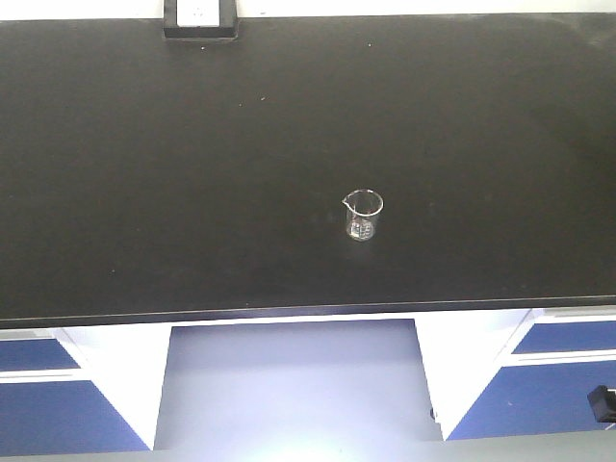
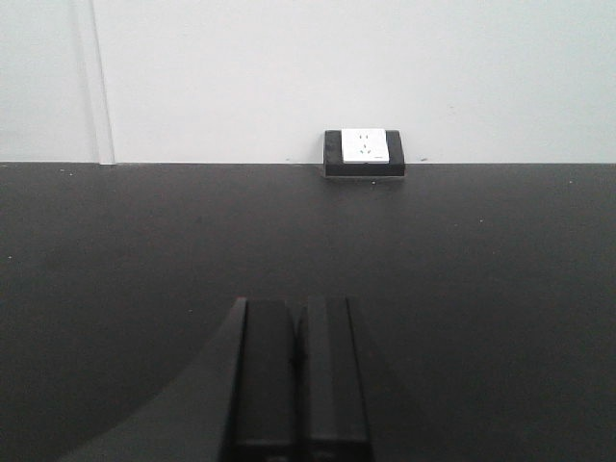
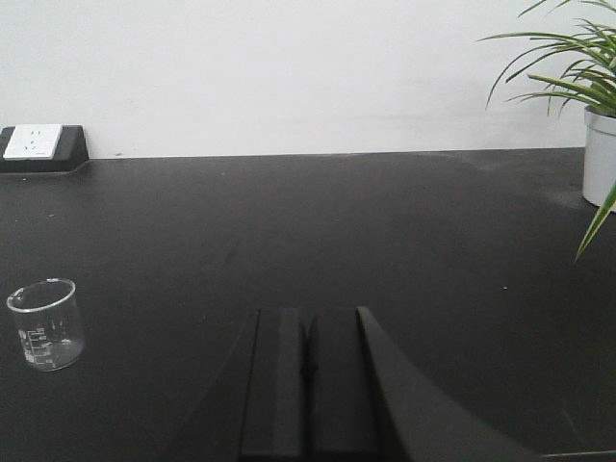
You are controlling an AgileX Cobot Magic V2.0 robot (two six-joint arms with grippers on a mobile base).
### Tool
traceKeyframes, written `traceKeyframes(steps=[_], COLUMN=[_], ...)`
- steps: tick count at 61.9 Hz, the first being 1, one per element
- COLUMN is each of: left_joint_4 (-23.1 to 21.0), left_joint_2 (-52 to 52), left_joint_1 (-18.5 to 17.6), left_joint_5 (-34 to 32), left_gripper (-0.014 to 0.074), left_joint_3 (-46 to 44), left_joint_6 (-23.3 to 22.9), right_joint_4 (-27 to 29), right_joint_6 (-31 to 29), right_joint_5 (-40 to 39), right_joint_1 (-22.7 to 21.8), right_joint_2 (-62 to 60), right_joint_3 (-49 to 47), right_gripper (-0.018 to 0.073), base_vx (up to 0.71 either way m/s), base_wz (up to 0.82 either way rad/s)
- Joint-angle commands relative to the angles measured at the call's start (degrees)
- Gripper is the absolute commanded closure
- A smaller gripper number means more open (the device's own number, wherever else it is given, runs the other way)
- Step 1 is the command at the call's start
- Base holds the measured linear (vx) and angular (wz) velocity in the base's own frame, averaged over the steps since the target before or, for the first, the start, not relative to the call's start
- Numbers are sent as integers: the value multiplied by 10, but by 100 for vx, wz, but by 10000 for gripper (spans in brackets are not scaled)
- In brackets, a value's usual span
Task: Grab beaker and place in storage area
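Observation:
The small clear glass beaker [image 1: 363, 215] stands upright on the wide matte-black benchtop [image 1: 192, 192], right of centre. It also shows in the right wrist view [image 3: 46, 323] at the far left, well left of my right gripper [image 3: 307, 316]. My right gripper is shut and empty, its jaws pressed together. My left gripper [image 2: 299, 306] is shut and empty too, pointing at the rear wall; the beaker is out of its view. Only the tip of my right gripper shows in the front view.
A black-and-white socket box [image 1: 199, 17] sits at the bench's rear edge, also in the left wrist view [image 2: 364, 152] and the right wrist view [image 3: 38, 146]. A potted plant [image 3: 587, 106] stands at the far right. Blue cabinets [image 1: 43, 409] lie below the bench.

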Motion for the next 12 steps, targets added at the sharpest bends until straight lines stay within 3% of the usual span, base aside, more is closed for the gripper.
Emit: traceKeyframes(steps=[1,12], left_joint_4=[-8,-8], left_joint_2=[-11,-11], left_joint_1=[-4,-4], left_joint_5=[-48,-48], left_gripper=[605,605], left_joint_3=[13,13], left_joint_6=[-5,-5], right_joint_4=[-1,-1], right_joint_6=[0,0], right_joint_5=[-48,-48], right_joint_1=[0,0], right_joint_2=[-5,-5], right_joint_3=[5,5], right_gripper=[567,567], base_vx=[0,0], base_wz=[0,0])
